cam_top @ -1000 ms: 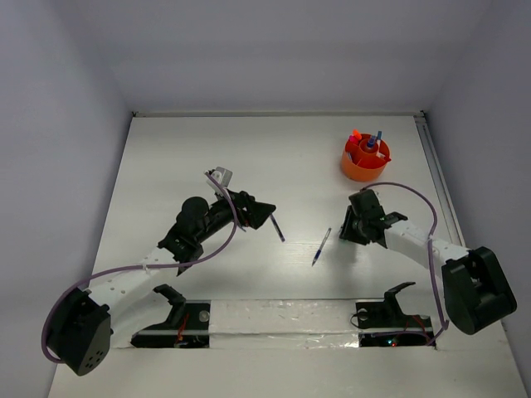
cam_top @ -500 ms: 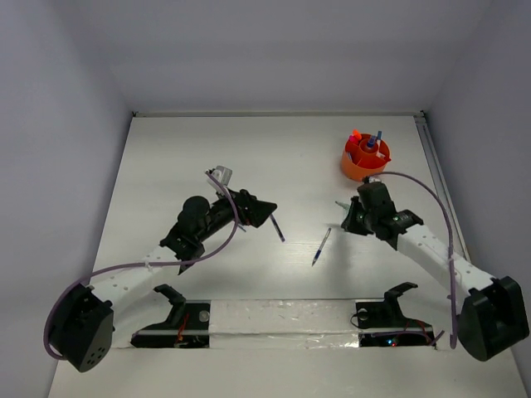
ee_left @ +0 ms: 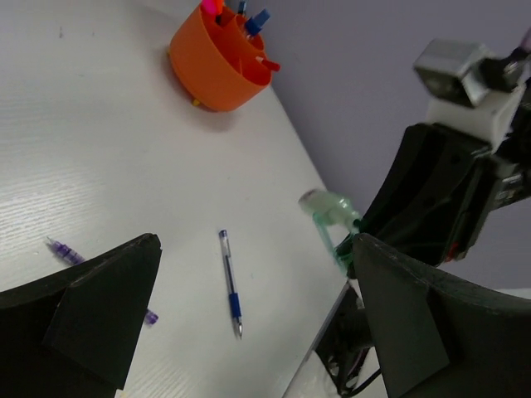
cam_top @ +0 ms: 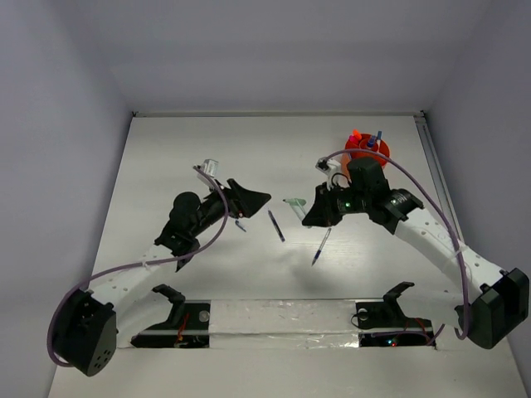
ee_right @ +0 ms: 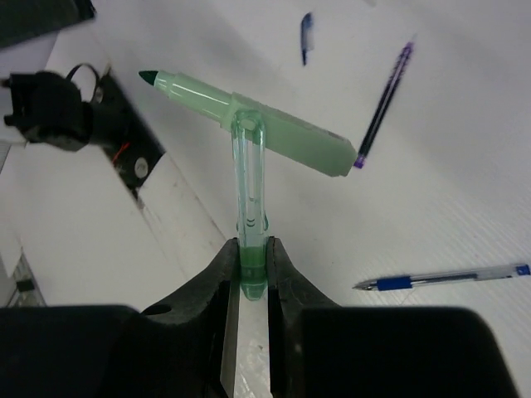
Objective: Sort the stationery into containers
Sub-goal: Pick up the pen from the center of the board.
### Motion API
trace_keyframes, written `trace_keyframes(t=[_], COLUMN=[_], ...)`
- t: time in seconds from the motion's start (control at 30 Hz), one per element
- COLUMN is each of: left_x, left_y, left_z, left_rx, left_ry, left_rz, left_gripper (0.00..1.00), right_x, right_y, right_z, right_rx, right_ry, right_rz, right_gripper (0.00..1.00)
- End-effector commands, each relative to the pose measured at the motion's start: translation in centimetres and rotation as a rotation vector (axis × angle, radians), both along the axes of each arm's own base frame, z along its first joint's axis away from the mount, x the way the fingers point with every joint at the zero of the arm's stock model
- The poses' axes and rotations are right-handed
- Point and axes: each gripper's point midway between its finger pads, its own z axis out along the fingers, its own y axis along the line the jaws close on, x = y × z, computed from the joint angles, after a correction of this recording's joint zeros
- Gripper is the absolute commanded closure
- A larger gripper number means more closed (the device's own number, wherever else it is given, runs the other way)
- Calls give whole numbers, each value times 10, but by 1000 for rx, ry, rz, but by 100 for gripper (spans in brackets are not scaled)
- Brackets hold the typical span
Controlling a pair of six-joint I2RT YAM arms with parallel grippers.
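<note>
Grips a pale green marker (ee_right: 249, 124) in the right gripper (ee_right: 250, 249), jaws clamped on its clear green clip, body crosswise just beyond the fingertips, off the table (cam_top: 182, 149). Holds the left gripper (ee_left: 255, 242) wide apart, on nothing. Below, between both arms: a blue pen (ee_left: 230, 283), a dark purple pen (cam_top: 276, 225). Far right: orange cup (ee_left: 211, 62), pens upright inside.

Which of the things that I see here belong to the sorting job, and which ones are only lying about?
Belong to the job: orange cup, already holding pens; pale green marker, gripped by the right pincer; blue pen and purple pen, lying loose.
Only lying about: purple cables on the arms; taped bar at the near edge.
</note>
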Motion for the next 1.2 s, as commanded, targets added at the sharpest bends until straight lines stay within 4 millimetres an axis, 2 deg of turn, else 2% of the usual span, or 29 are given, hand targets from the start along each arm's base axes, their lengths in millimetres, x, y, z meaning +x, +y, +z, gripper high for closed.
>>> trace_keyframes(t=[0.0, 0.13, 0.17, 0.23, 0.27, 0.37, 0.43, 0.57, 0.6, 0.63, 0.67, 0.7, 0.77, 0.83, 0.87, 0.93, 0.97, 1.03, 1.17], left_x=[-14, -24, -25, -28, -29, -24, -19, -18, -20, -20, -20, -22, -21, -26, -25, -34, -35, -41, -43], left_y=[2, 2, 0, -6, -8, -18, -17, -9, -7, -6, -4, -2, 3, 4, 4, 4, 3, 4, -4], left_z=[55, 62, 66, 63, 69, 62, 64, 58, 58, 58, 55, 60, 56, 62, 56, 75, 74, 89, 93], left_rx=[-134, -177, -192, -220, -246, -265, -265, -268, -270, -268, -256, -257, -213, -179, -139, -106, -70, -21, 26], left_ry=[-111, -138, -153, -116, -132, -66, -80, -128, -140, -147, -164, -189, -237, -298, -291, -407, -414, -495, -536], left_rz=[-46, -78, -92, -137, -151, -192, -182, -132, -129, -120, -111, -106, -75, -44, -29, 11, 27, 83, 86], left_gripper=[1, 1, 1, 1, 1, 3, 4, 8, 9, 15, 16, 17, 23, 26, 27, 28, 28, 28, 28], right_x=[-27, -40, -49, -59, -65, -86, -94, -93, -93, -88, -85, -84, -74, -71, -66, -65, -64, -61, -58], right_y=[11, 15, 17, 23, 26, 31, 29, 32, 34, 37, 40, 42, 47, 49, 52, 53, 53, 54, 55], right_z=[8, 18, 25, 33, 43, 57, 70, 103, 110, 113, 122, 127, 135, 142, 148, 152, 160, 161, 159], right_rx=[89, 153, 194, 249, 303, 398, 443, 537, 555, 567, 597, 615, 655, 685, 717, 750, 787, 817, 836], right_ry=[-14, -31, -20, -28, -51, -68, -82, -160, -98, -76, -97, -33, -42, 8, -12, 66, 48, 109, 158], right_rz=[190, 271, 316, 372, 424, 543, 565, 553, 523, 507, 509, 486, 456, 425, 408, 389, 387, 364, 339], right_gripper=[100, 100, 100, 100, 100, 100, 100, 100, 100, 100, 100, 100, 100, 100, 100, 100, 100, 100, 100])
